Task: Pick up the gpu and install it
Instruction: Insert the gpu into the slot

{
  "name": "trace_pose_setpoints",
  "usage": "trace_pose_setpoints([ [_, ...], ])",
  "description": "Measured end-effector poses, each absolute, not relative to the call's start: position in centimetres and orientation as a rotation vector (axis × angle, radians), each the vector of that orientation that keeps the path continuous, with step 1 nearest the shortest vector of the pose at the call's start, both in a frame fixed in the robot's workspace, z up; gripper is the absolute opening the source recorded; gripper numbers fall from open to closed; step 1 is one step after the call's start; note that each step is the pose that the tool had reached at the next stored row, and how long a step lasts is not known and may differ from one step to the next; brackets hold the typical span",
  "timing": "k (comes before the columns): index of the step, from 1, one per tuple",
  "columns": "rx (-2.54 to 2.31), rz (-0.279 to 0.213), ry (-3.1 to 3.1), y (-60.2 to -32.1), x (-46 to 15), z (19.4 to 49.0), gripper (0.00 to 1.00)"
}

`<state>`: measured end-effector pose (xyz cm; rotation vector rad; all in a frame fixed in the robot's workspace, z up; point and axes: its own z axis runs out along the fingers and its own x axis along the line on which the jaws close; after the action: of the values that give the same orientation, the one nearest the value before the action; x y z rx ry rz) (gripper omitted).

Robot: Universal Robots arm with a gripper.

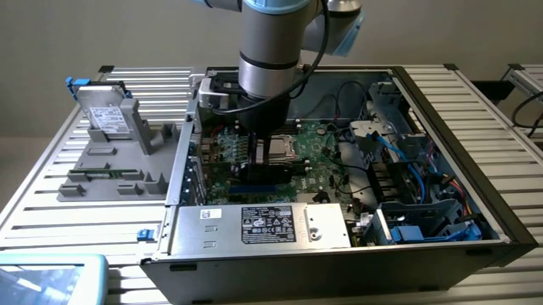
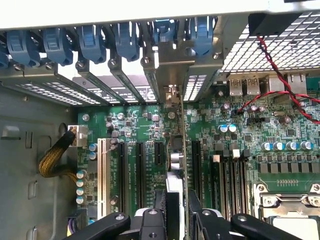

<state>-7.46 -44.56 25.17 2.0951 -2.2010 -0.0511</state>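
Observation:
The gpu point(image 2: 177, 150) stands on edge between my fingers, its silver end bracket point(image 2: 172, 95) toward the case's rear slot wall. It sits low over the expansion slots of the green motherboard point(image 2: 140, 130); whether it is seated in a slot I cannot tell. My gripper point(image 2: 176, 220) is shut on its near end, with one black finger point(image 2: 152, 220) on each side. In the exterior view the gripper point(image 1: 269, 160) reaches down into the open computer case point(image 1: 458, 127), and the gpu point(image 1: 271, 171) shows as a dark strip under it.
A grey hard drive point(image 1: 109, 117) leans on a grey fixture point(image 1: 110, 171) at the exterior view's left, outside the case. A power supply point(image 1: 263, 225) lies along the case's near wall. Blue slot clips point(image 2: 90, 42), cables point(image 2: 280, 75) and a CPU socket point(image 2: 290, 205) surround the card.

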Motion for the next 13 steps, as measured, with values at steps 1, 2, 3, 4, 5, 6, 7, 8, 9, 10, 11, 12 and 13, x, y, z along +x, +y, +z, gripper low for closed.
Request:
trace_pose_setpoints([
  [1, 2.097, -0.054, -2.203, -44.57, -7.47, 25.17, 0.28],
  [2, 2.099, -0.058, -2.205, -44.58, -7.48, 25.17, 0.28],
  [3, 2.102, -0.062, -2.207, -44.61, -7.48, 25.17, 0.28],
  [4, 2.104, -0.067, -2.209, -44.67, -7.48, 25.17, 0.28],
  [5, 2.105, -0.070, -2.210, -44.73, -7.48, 25.17, 0.28],
  [6, 2.106, -0.071, -2.210, -44.79, -7.48, 25.17, 0.28],
  [7, 2.106, -0.071, -2.210, -44.84, -7.48, 25.16, 0.28],
  [8, 2.106, -0.071, -2.211, -44.86, -7.49, 25.16, 0.28],
  [9, 2.106, -0.071, -2.211, -44.87, -7.49, 25.16, 0.28],
  [10, 2.106, -0.071, -2.211, -44.87, -7.48, 25.16, 0.28],
  [11, 2.106, -0.071, -2.211, -44.87, -7.48, 25.16, 0.28],
  [12, 2.106, -0.071, -2.211, -44.88, -7.48, 25.16, 0.28],
  [13, 2.106, -0.071, -2.211, -44.88, -7.48, 25.16, 0.28],
])
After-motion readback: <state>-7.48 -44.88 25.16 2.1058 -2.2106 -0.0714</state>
